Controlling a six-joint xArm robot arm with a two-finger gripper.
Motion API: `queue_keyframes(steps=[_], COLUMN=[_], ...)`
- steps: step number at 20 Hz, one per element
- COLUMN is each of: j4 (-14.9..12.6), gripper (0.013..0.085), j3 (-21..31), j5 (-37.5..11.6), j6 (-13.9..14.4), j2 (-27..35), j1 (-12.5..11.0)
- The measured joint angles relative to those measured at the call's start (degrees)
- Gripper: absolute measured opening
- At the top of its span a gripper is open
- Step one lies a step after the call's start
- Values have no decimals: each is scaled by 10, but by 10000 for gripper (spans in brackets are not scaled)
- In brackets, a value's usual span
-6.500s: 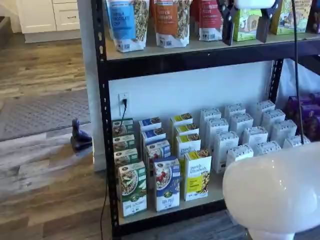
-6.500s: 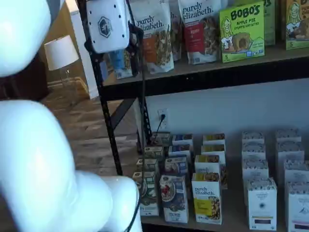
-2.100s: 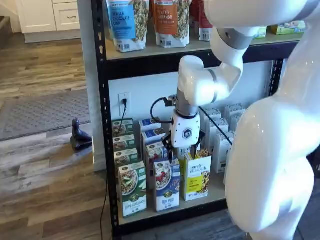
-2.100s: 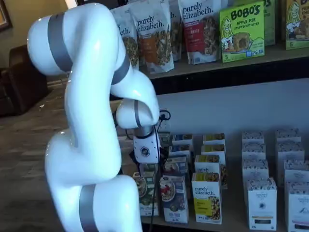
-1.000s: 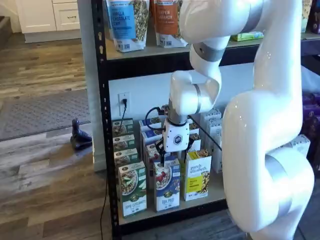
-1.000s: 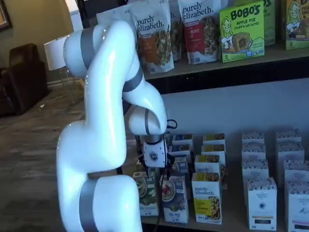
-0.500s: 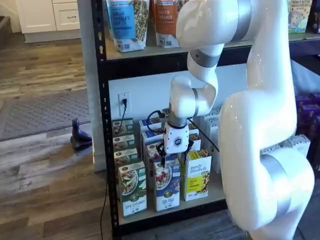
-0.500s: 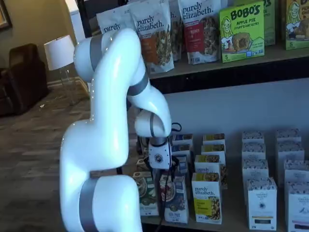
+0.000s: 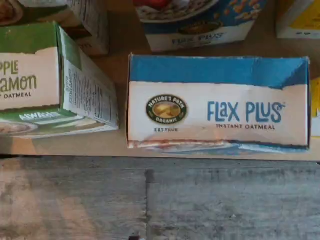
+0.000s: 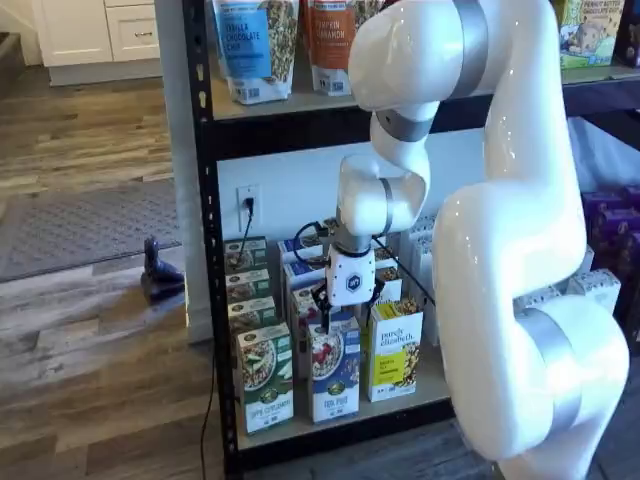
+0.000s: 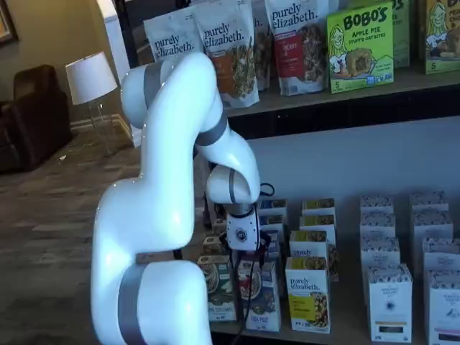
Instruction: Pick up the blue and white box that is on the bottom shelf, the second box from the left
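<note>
The end effector (image 10: 343, 309), fingers spread, hangs straight above the blue box (image 10: 334, 369) on the bottom shelf (image 10: 430, 385), the box at six o'clock, its long axis upright.

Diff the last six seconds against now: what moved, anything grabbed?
The arm swung down from the top shelf; the gripper now hangs open just above the blue box at the front of the bottom shelf, having eased lower over the last second. Nothing is taken hold of yet. The blue box, green box and yellow box stand as before.
</note>
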Motion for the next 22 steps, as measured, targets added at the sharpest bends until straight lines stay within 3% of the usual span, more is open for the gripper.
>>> queue_keyframes(steps=[4, 13, 22], j4=[15, -7, -3], gripper=[850, 850, 850], j3=[-10, -9, -52], j5=[-11, -1, 12], j6=[-7, 20, 6], j2=[10, 4, 31], j1=[8, 14, 3])
